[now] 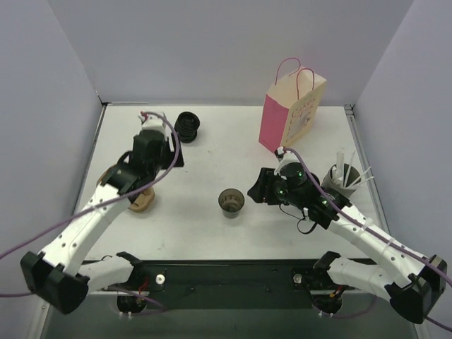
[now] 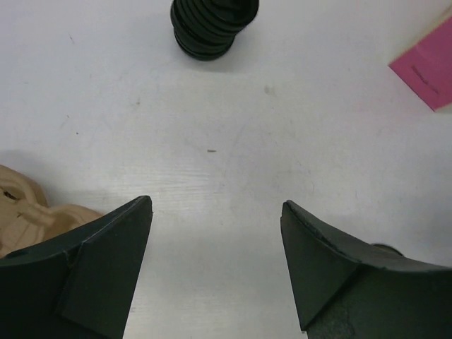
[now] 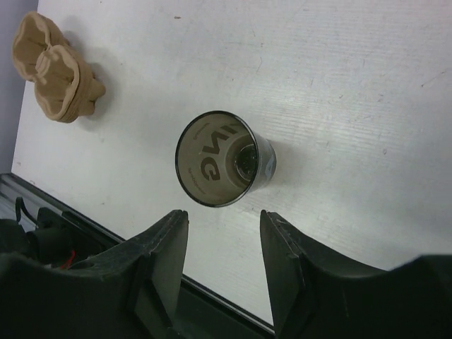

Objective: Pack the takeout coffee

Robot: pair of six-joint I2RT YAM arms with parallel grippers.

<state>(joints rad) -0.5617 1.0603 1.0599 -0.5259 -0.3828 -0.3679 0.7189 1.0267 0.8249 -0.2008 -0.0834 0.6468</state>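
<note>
The takeout coffee cup is seen standing upright near the middle of the surface, its mouth uncovered and no lid fitted; it is empty. The right hand is held just short of the cup, jaws parted, with nothing between them and no contact made with the cup wall. The left hand is spread wide and empty over bare surface, with the ribbed black stack ahead of it and a tan moulded carrier lying beside its arm. The pink paper bag is stood at the back, right of centre, well apart from the cup, with its handles up.

Several failures can be foreseen. The cup looks light and thin, so it could be tipped or pushed away if one finger is brought against the wall before the other. If the jaws are closed too hard, the wall could be buckled and the cup squeezed out. At the bag, the cup could be caught on the rim or handles, and the unsupported bag could be knocked over
</note>
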